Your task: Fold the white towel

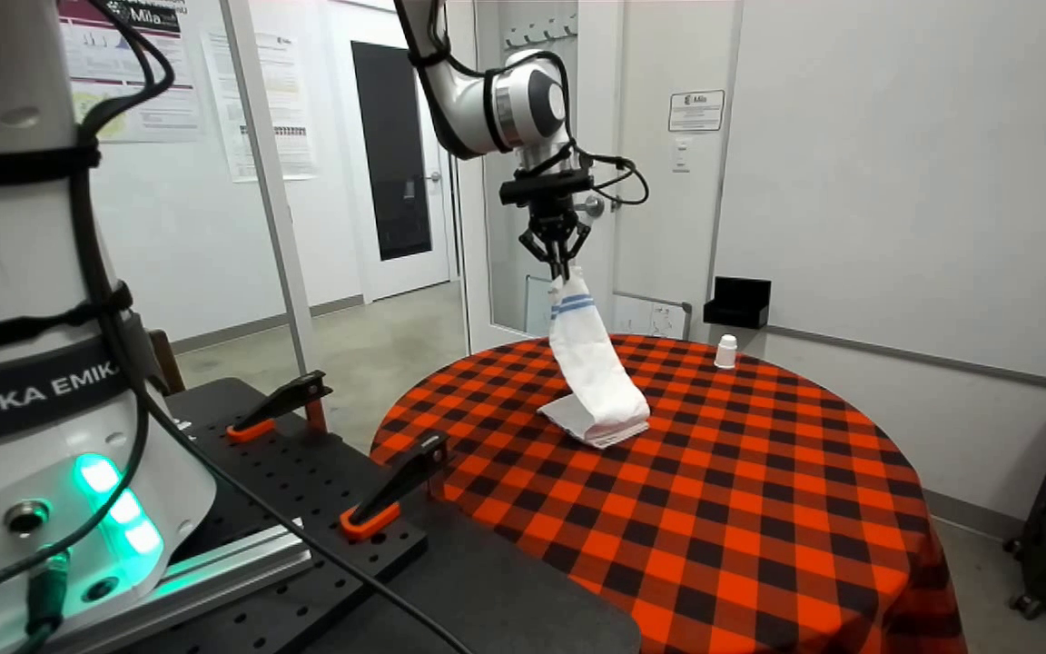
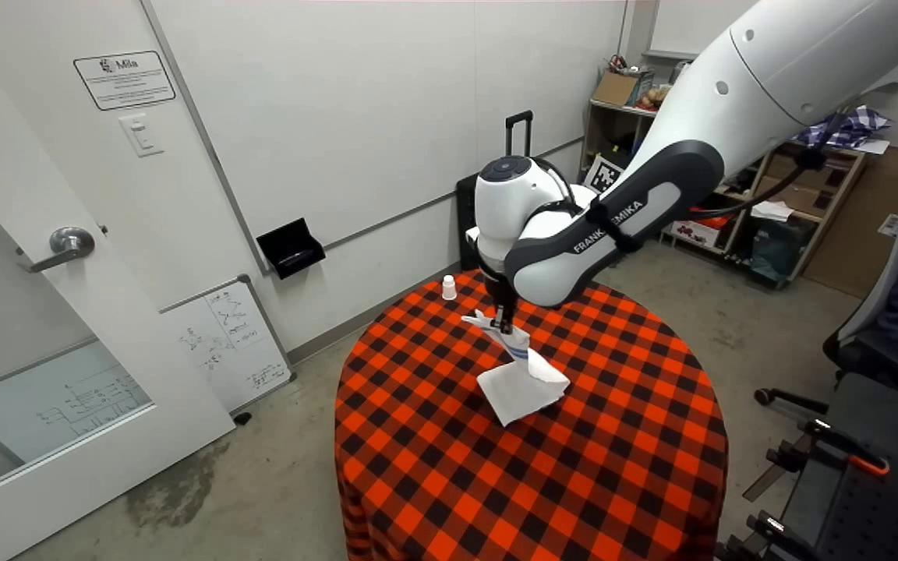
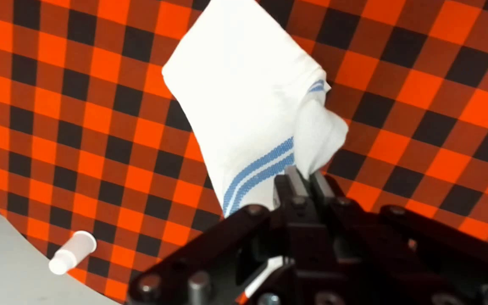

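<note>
The white towel (image 1: 597, 363) with blue stripes near its end hangs from my gripper (image 1: 560, 272) over a round table. Its upper end is lifted, and its lower part lies folded back on the tablecloth. It also shows in an exterior view (image 2: 517, 391), with a loose corner sticking out beside the gripper (image 2: 502, 324). In the wrist view the towel (image 3: 244, 80) spreads out below the gripper (image 3: 305, 173). The fingertips are shut on a bunched bit of the towel near the striped end. The cloth behind the fingers is partly hidden.
A red and black checked tablecloth (image 1: 714, 509) covers the table. A small white bottle (image 1: 725, 351) stands near the table's far edge; it also shows in the wrist view (image 3: 73, 252). A black holder (image 1: 737, 303) is on the wall. Clamps (image 1: 396, 486) sit on the robot's bench.
</note>
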Robot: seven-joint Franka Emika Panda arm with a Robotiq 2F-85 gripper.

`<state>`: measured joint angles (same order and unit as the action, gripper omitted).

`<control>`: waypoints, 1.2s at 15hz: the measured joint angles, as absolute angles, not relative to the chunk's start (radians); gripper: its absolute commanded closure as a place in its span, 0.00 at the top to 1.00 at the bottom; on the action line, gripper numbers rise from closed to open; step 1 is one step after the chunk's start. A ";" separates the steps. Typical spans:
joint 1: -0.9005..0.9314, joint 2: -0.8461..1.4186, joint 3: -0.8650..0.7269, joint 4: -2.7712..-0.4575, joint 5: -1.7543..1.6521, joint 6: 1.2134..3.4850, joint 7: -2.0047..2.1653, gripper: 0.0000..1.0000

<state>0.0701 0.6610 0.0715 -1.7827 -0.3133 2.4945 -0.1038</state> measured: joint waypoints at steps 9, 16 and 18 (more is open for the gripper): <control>0.048 0.747 0.121 -1.712 -0.162 2.495 -0.203 0.01; -0.019 0.841 0.139 -1.606 -0.055 2.494 -0.233 0.01; -0.056 0.853 0.135 -1.594 -0.031 2.494 -0.233 0.01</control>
